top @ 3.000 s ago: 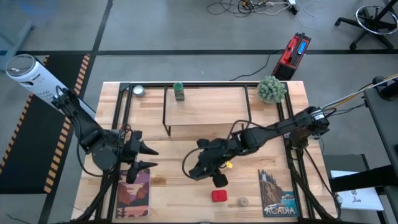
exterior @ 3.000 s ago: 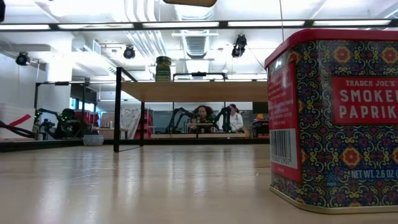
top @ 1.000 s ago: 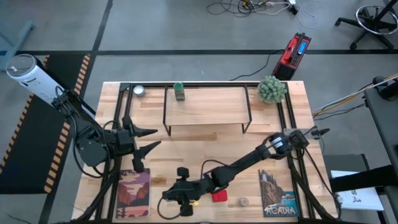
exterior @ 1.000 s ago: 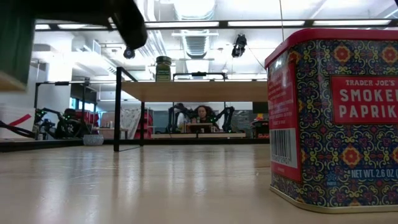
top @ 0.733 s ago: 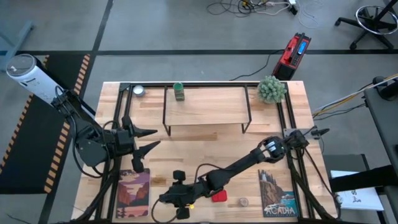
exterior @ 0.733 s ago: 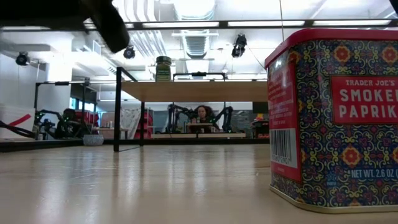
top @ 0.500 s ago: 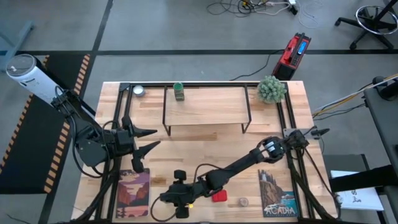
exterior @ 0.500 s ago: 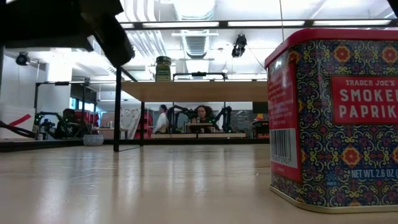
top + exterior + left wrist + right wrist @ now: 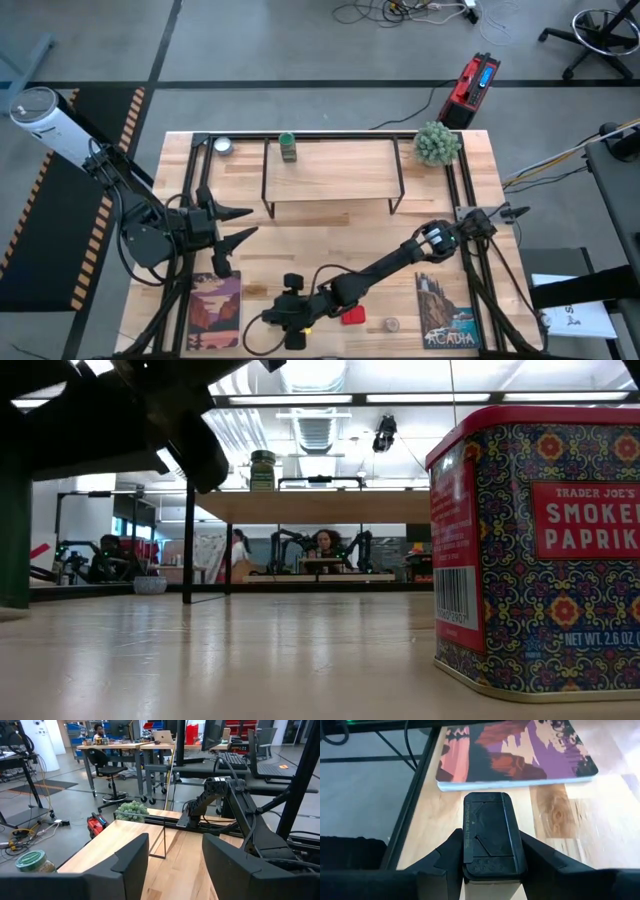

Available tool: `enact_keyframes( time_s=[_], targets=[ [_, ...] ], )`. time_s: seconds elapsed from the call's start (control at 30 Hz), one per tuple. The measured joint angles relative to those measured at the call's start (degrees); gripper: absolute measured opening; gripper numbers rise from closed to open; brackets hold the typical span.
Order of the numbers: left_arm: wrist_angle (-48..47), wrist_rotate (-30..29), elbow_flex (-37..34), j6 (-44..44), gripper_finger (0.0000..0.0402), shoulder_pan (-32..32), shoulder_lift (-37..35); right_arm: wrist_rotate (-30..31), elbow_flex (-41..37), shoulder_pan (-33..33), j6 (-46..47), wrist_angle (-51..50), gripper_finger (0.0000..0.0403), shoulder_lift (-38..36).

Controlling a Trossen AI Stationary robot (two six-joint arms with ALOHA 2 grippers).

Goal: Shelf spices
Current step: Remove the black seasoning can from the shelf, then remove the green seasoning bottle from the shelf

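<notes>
The right gripper [image 9: 291, 312] clamps the grey jar [image 9: 492, 836] low near the table's front edge, probably to reposition it, far from the shelf [image 9: 333, 176]; the left gripper [image 9: 222, 237] waits open.

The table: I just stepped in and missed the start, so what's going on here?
The right gripper has its fingers shut on the dark grey jar, low at the table's front edge beside a purple book. The green-capped bottle already stands on the shelf. The red tin and small beige jar wait nearby. The left gripper hovers open at the left.
</notes>
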Motion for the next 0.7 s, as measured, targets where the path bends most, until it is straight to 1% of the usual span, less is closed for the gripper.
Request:
enact_keyframes(
  time_s=[0.13,0.23,0.47,0.7],
  targets=[
    [-0.13,0.06,0.00,0.00,0.0169,0.00,0.00,0.11,-1.08,0.00,0.20,0.18,0.0134,-0.05],
    [-0.32,1.48,0.00,-0.04,0.0171,-0.01,0.00,0.10,-1.65,0.02,0.77,0.34,0.0143,-0.09],
    [-0.35,1.55,-0.02,-0.26,0.0187,0.00,0.02,-0.02,-2.03,0.11,0.70,-1.03,0.0196,-0.54],
    [-0.63,1.58,-0.07,-0.53,0.0200,0.00,0.02,-0.02,-2.03,0.13,-1.39,-5.09,0.0241,-4.37]
  ],
)
